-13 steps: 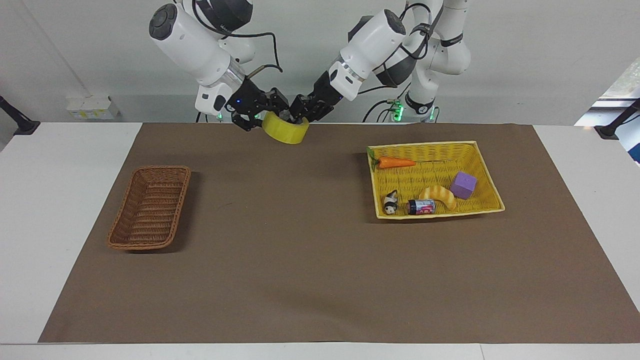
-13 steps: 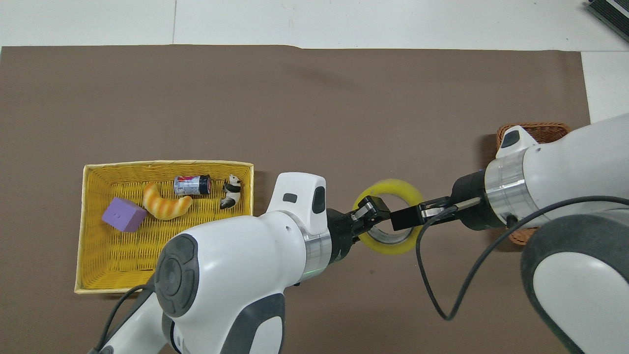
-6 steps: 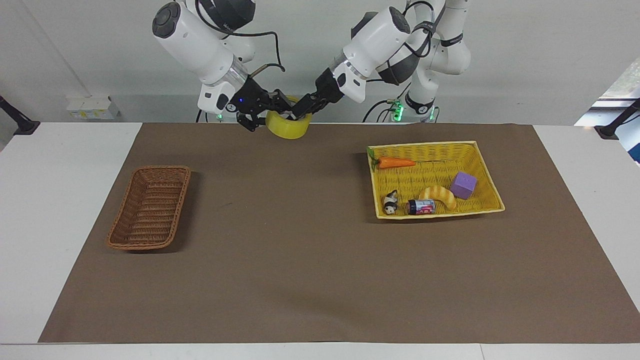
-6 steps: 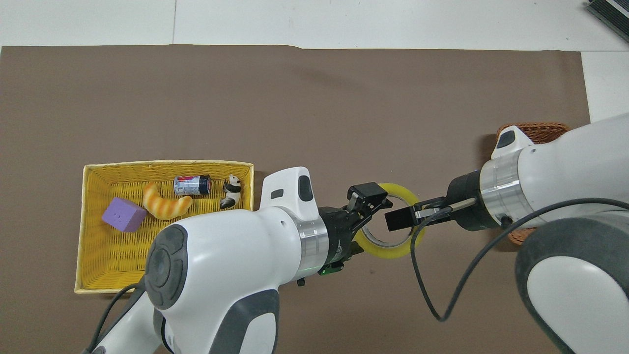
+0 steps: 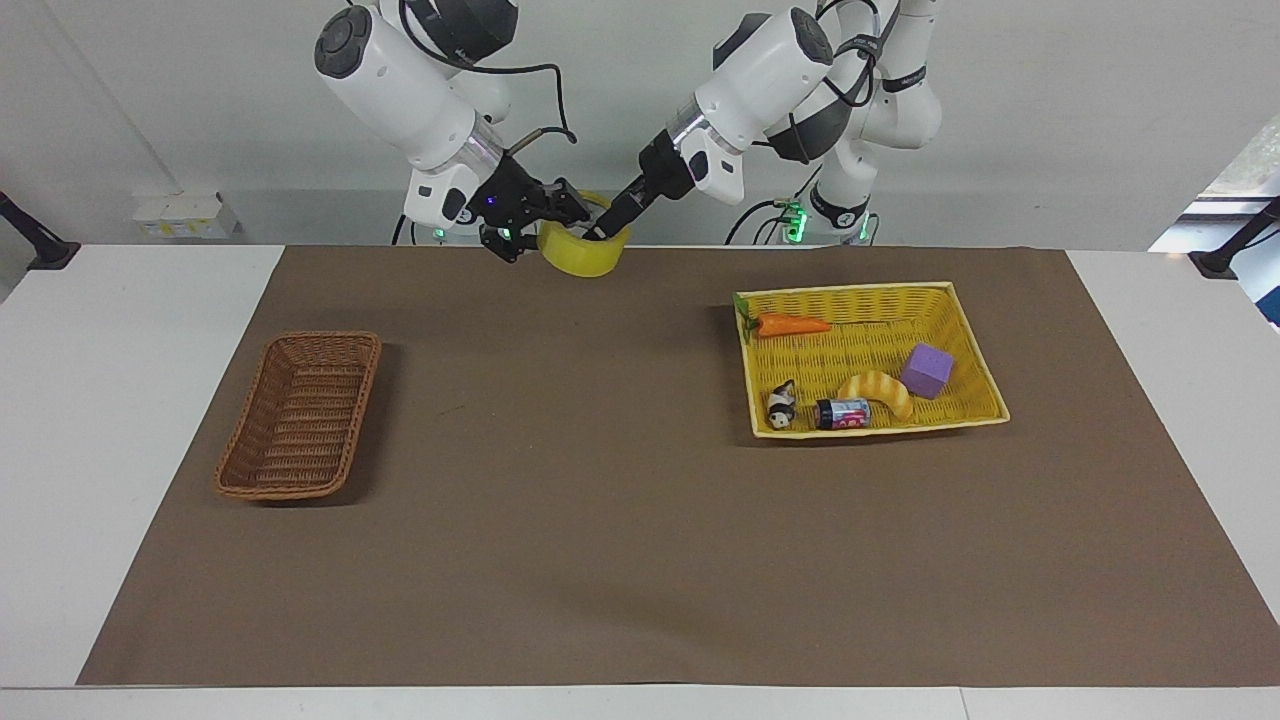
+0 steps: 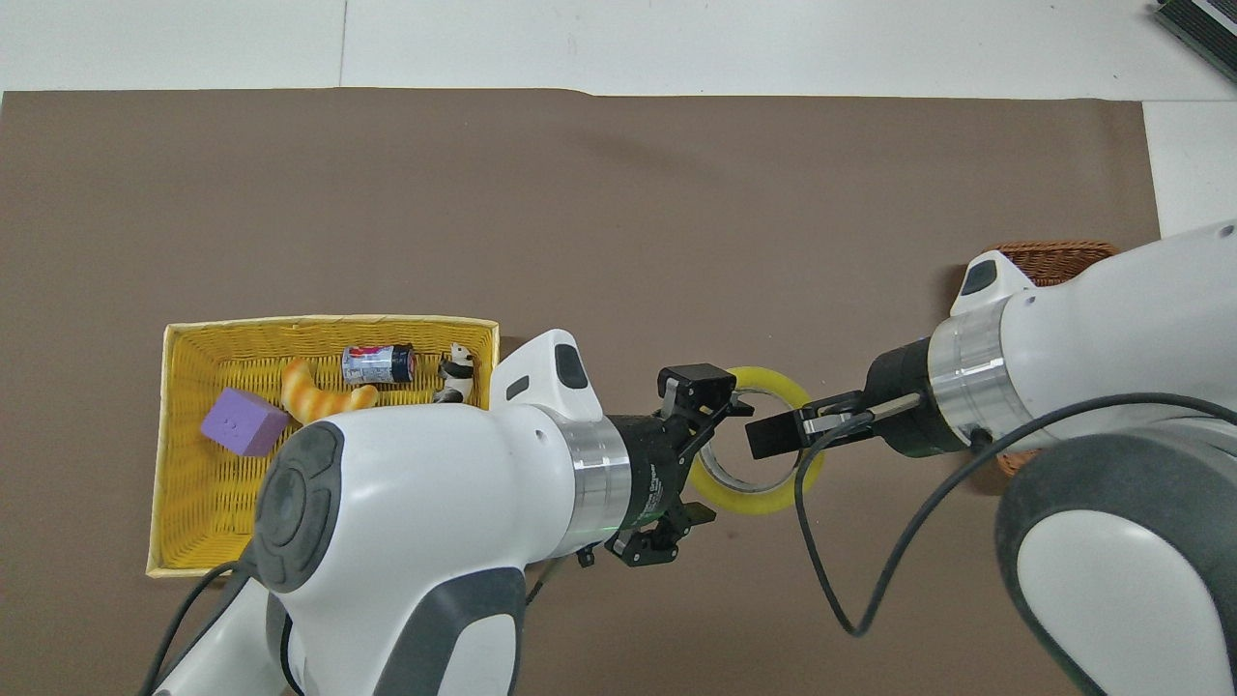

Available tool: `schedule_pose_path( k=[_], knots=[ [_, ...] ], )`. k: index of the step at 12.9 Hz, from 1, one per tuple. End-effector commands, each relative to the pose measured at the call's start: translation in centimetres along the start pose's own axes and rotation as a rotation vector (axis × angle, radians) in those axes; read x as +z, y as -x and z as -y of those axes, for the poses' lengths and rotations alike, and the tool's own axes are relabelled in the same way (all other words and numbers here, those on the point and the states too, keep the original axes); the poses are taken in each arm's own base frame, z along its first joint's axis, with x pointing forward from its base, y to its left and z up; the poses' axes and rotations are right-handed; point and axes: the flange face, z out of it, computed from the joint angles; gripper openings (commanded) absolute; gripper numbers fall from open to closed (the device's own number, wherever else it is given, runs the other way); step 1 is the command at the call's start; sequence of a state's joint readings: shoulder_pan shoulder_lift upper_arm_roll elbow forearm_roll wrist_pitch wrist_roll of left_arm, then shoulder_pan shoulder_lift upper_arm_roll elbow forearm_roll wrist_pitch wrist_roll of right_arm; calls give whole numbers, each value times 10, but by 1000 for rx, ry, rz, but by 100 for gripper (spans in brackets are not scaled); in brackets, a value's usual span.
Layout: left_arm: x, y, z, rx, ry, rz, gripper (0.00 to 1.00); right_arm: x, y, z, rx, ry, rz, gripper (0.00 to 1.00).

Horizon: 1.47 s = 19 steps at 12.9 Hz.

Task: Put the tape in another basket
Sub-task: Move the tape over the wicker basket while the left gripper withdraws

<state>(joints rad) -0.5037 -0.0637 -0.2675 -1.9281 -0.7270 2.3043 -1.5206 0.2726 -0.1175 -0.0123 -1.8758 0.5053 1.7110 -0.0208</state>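
The tape (image 5: 585, 260) (image 6: 752, 503), a yellow roll with a pale core, hangs in the air over the mat's edge nearest the robots, between the two baskets. My right gripper (image 5: 560, 212) (image 6: 773, 435) is shut on the roll's wall, one finger inside the ring. My left gripper (image 5: 606, 226) (image 6: 710, 464) stands open at the roll's other flank, and one of its fingers (image 6: 701, 382) still reaches over the rim. The brown wicker basket (image 5: 300, 490) (image 6: 1058, 253) sits toward the right arm's end of the table, mostly hidden by that arm in the overhead view.
A yellow woven basket (image 5: 870, 290) (image 6: 184, 435) toward the left arm's end holds a carrot (image 5: 790, 325), a purple cube (image 5: 927, 370), a striped curved toy (image 5: 878, 390), a small can (image 5: 842, 412) and a panda figure (image 5: 781, 403). A brown mat (image 5: 600, 520) covers the table.
My right gripper has closed on the tape. My left gripper has opened wide, let the roll go and drawn back a little. The roll has stayed at about the same height.
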Motion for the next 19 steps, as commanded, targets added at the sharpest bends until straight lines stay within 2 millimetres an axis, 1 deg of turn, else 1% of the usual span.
schedule_pose_path(
  k=[1, 2, 4, 5, 7, 9, 10, 11, 12, 13, 14, 15, 17, 18, 19],
  knots=[
    [-18, -13, -7, -203, 14, -5, 100, -10, 6, -6, 18, 2, -2, 0],
    [-19, -11, -6, -218, 11, -3, 100, -11, 6, -6, 17, 5, -4, 0],
    [-29, -5, -11, -214, 28, 4, 100, -14, 8, -7, 16, 12, -7, 0],
    [-39, -4, -14, -209, 33, 5, 100, -14, 8, -8, 18, 12, -6, 0],
    [-66, -13, -21, -205, 21, -5, 100, -14, 8, -8, 21, 12, -4, 0],
    [-89, -34, -28, -216, 21, -26, 100, -16, 9, -11, 23, 11, -4, 0],
    [-93, -39, -29, -176, 22, -43, 100, -17, 9, -12, 24, 11, -5, 0],
    [-98, -48, -30, -141, 14, -58, 100, -18, 9, -15, 26, 11, 1, 0],
    [-108, -66, -32, -134, 9, -68, 100, -22, 9, -21, 29, 9, 1, 0],
    [-118, -83, -35, -135, 13, -77, 100, -30, 8, -33, 41, 7, -13, 0],
    [-127, -99, -37, -131, 16, -86, 100, -43, 9, -45, 35, 4, -26, 0],
    [-139, -119, -39, -125, 11, -95, 100, -53, 13, -68, 41, -4, -9, 0],
    [-165, -161, -37, -122, -3, -107, 100, -83, 20, -130, 91, -8, -68, 0],
    [-176, -176, -36, -110, -1, -112, 100, -92, 20, -159, 134, 2, -99, 0],
    [-187, -190, -34, -92, 1, -116, 100, -94, 20, -194, 178, 0, -110, 0]
  ],
)
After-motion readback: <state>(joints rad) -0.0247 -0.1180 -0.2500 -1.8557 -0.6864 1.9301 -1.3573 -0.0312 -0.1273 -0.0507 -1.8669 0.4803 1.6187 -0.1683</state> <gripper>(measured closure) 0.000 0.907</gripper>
